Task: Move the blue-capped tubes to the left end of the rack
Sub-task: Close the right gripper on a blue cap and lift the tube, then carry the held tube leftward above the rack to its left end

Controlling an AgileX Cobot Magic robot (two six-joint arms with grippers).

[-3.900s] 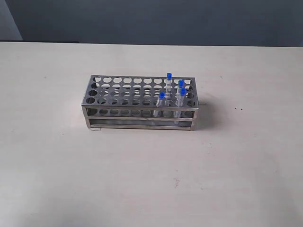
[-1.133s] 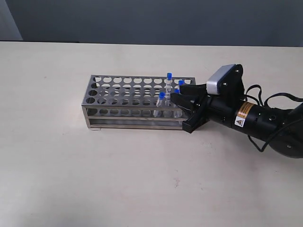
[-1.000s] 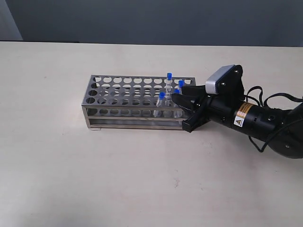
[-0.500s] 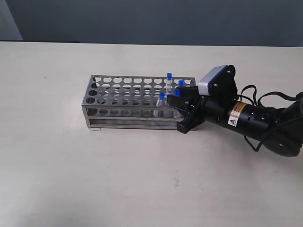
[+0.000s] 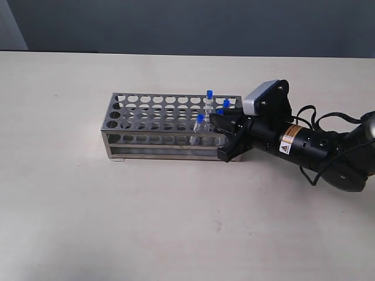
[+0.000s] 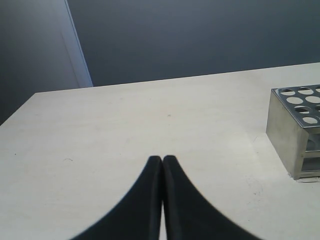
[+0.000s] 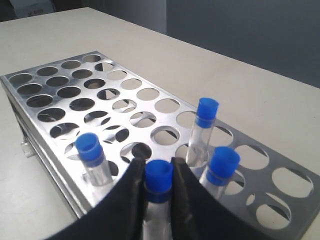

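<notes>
The steel rack (image 5: 152, 120) stands mid-table with its four blue-capped tubes grouped at its right end. My right gripper (image 5: 218, 119) reaches in from the right and is shut on the cap of the front right tube (image 5: 220, 112). In the right wrist view, both fingertips of this gripper (image 7: 158, 165) press the blue cap of that tube (image 7: 159, 179), which still stands in its hole. The other tubes (image 7: 90, 150) (image 7: 206, 112) (image 7: 223, 163) stand free around it. My left gripper (image 6: 162, 159) is shut on nothing, over bare table short of the rack's left end (image 6: 292, 135).
The rack's holes (image 7: 60, 95) toward the left end hold no tubes. The right arm's body and cables (image 5: 316, 146) lie over the table to the right of the rack. Pale tabletop (image 5: 176, 222) surrounds the rack.
My right gripper has come in from the right, over the rack's right end, and its jaws have shut on the front right tube's cap. The tube behind that one has shifted slightly to the right; the other two tubes and the rack have not moved.
</notes>
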